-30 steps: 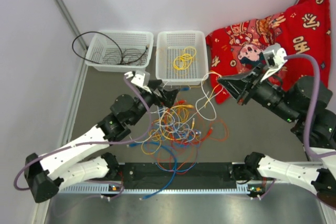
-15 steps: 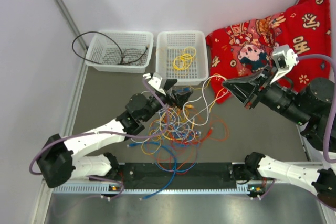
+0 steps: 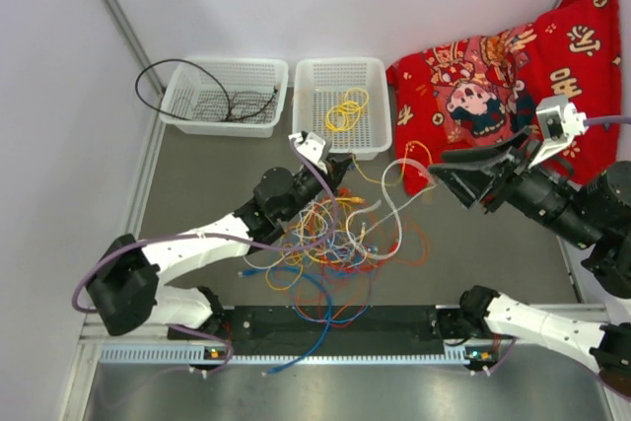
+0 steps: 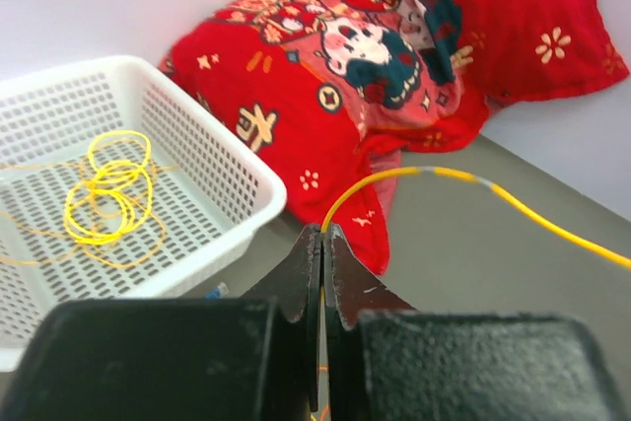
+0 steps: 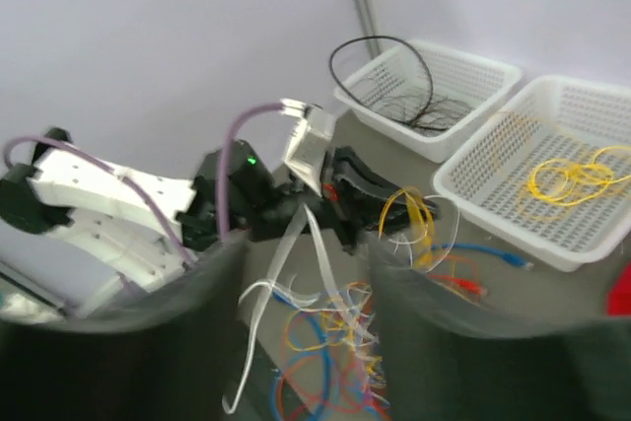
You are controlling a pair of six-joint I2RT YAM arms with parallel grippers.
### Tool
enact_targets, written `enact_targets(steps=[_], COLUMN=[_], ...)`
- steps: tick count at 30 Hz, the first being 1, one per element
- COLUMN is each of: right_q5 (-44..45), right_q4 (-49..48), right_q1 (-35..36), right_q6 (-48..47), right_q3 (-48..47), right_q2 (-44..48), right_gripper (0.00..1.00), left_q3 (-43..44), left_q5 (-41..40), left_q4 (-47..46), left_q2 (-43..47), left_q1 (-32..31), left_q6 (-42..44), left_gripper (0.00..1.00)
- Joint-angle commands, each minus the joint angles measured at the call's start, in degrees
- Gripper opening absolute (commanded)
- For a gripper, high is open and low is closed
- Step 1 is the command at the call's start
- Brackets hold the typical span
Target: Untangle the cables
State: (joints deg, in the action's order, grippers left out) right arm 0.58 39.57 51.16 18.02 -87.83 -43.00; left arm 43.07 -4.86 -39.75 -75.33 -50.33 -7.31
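While the tangle of thin multicoloured cables (image 3: 325, 244) lies on the grey table top (image 3: 197, 184) between the two arms, I see the left gripper (image 4: 322, 232) pinched fully together on a thin yellow cable (image 4: 424, 173) that arcs away toward the red patterned cushion (image 4: 394, 66). The right gripper (image 3: 436, 165) hangs beside that cushion with its jaws partly apart. A flat white cable (image 5: 276, 261) is falling away from the opening jaws. A white plastic mesh basket (image 3: 340, 63) behind the tangle holds a coiled yellow cable (image 3: 345, 108).
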Motion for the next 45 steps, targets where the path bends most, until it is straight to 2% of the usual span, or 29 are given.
enact_targets(steps=[1, 4, 5, 6, 8, 14, 17, 18, 21, 25, 26, 29, 40, 45], right_q5=[5.0, 8.6, 9.5, 11.0, 11.8, 11.9, 11.5, 11.3, 11.6, 12.2, 12.3, 13.1, 16.9, 18.2], right_q4=[-0.7, 0.4, 0.8, 0.9, 0.7, -2.4, -3.6, -4.1, -4.9, -4.9, -4.8, -4.5, -6.3, -7.0], right_q1=[-0.1, -0.2, -0.1, -0.1, -0.1, -0.2, -0.1, 0.0, -0.1, -0.1, -0.1, -0.1, -0.1, -0.1], right_q6=[0.0, 0.3, 0.4, 0.5, 0.4, 0.8, 1.6, 1.8, 2.3, 2.5, 2.5, 2.4, -1.1, -4.1], right_q3=[3.4, 6.7, 7.6, 9.2, 10.9, 16.6, 19.5, 20.9, 23.2, 25.0, 25.2, 25.9, 24.2, 24.5], right_q2=[2.6, 4.6, 5.2, 6.1, 7.1, 8.0, 8.2, 8.3, 8.7, 9.4, 9.7, 10.3, 8.2, 5.6], right_gripper=[0.80, 0.99, 0.99, 0.99, 0.99, 0.98, 0.98, 0.98, 0.98, 0.98, 0.98, 0.98, 0.97, 0.97], left_q3=[8.9, 19.2, 21.9, 26.8, 31.3, 42.5, 50.7, 55.8, 64.8, 76.3, 81.2, 87.1, 86.0, 84.9], left_q5=[-4.5, -10.9, -12.2, -15.0, -17.0, -20.4, -22.5, -23.1, -23.4, -20.8, -20.0, -16.2, -9.6, -6.0], left_q4=[12.3, 24.2, 30.3, 32.6, 37.8, 39.5, 43.9, 45.1, 48.5, 52.0, 54.4, 56.4, 49.4, 47.9], left_q2=[6.9, 7.7, 7.6, 7.4, 6.6, 4.2, -0.3, -1.8, -7.9, -17.5, -19.3, -25.2, -36.5, -43.3], left_q1=[0.2, 0.3, 0.3, 0.3, 0.3, 0.3, 0.3, 0.4, 1.3, 5.7, 6.9, 11.5, 20.9, 22.8], left_q6=[1.3, 1.9, 2.8, 3.2, 4.3, 6.1, 6.8, 6.8, 8.2, 7.4, 4.5, -0.6, -7.6, -11.0], left_gripper=[0.00, 0.00, 0.00, 0.00, 0.00, 0.00, 0.00, 0.00, 0.00, 0.00, 0.00, 0.00, 0.00, 0.00])
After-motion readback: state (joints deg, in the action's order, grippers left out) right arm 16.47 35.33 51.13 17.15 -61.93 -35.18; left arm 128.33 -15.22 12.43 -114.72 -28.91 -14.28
